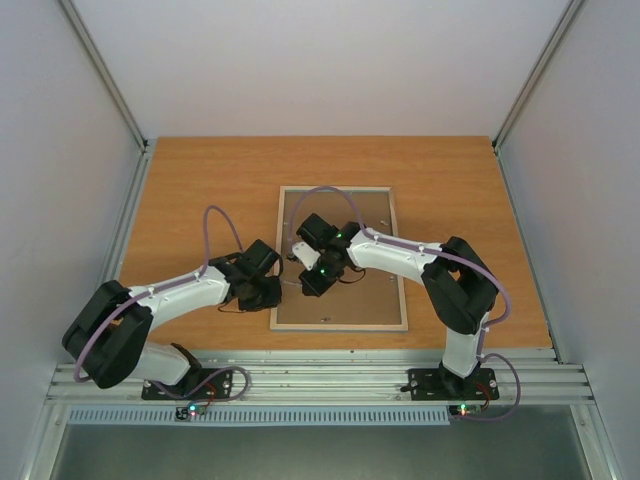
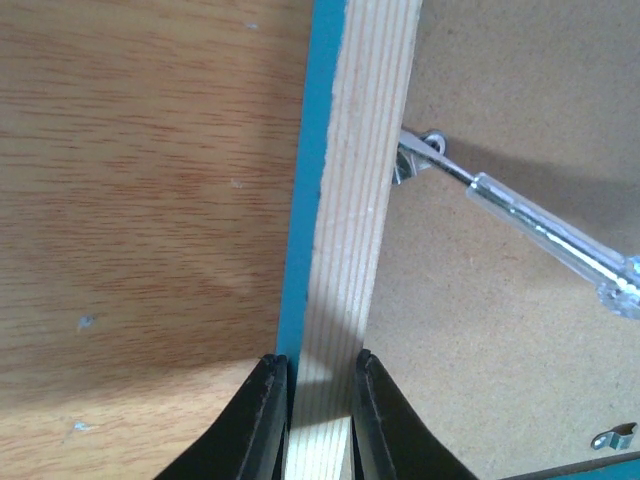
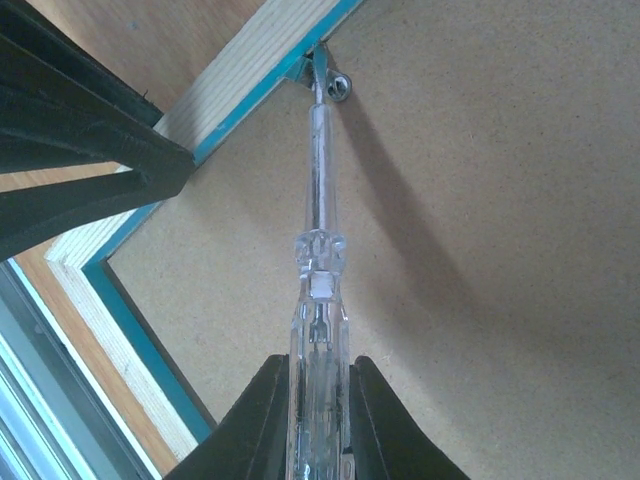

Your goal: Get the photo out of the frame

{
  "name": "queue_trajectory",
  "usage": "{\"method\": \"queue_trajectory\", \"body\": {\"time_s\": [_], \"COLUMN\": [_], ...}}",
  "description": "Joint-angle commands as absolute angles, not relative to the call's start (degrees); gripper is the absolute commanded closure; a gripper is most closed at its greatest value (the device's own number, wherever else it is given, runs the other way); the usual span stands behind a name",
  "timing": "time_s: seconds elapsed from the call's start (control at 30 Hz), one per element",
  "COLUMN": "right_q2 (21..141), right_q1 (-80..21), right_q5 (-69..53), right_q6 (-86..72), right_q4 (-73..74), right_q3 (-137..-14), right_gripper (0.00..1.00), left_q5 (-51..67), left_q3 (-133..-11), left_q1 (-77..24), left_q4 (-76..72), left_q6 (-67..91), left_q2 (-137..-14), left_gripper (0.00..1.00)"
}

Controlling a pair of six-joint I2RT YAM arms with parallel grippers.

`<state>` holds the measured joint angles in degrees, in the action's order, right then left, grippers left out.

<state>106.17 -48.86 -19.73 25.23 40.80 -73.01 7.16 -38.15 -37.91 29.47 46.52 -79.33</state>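
- Wooden table [image 1: 200, 190], frame [image 1: 338, 327] lying back-up.
- Left gripper [image 2: 318, 365] pinches the frame's side between its jaws.
- Right gripper [image 3: 318, 368] clasps a screwdriver [image 3: 318, 260]; its tip sits ahead at a tab [image 3: 336, 87], which probably needs turning aside.

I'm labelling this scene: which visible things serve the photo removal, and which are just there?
In use: frame, backing board, retaining clip, screwdriver, left tool clamping the frame, right tool holding the screwdriver.
Just there: table, enclosure walls.

Bright even overhead light, soft shadows under arms, wrist views slightly blurred up close
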Motion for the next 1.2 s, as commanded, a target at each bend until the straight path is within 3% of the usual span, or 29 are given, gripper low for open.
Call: {"method": "queue_trajectory", "body": {"time_s": [0.0, 0.47, 1.17], "right_q2": [106.39, 104.28, 91.7], "right_q1": [-51.6, -51.55, -47.12], "right_q5": [-24.34, -20.1, -17.49], "right_q6": [28.22, 27.34, 22.5], "right_q4": [50.4, 52.86, 40.49], "right_q3": [-71.63, -71.13, -64.32], "right_gripper": [0.99, 0.99, 0.99], "left_q5": [2.77, 2.02, 7.38], "left_q3": [-38.0, -37.57, -34.61], "left_q1": [-37.57, -37.52, -38.37], "left_q4": [30.39, 31.01, 29.53], "left_q6": [49.45, 50.01, 51.38], "left_q2": [-79.38, -78.86, -74.53], "left_gripper": [0.93, 0.93, 0.91]}}
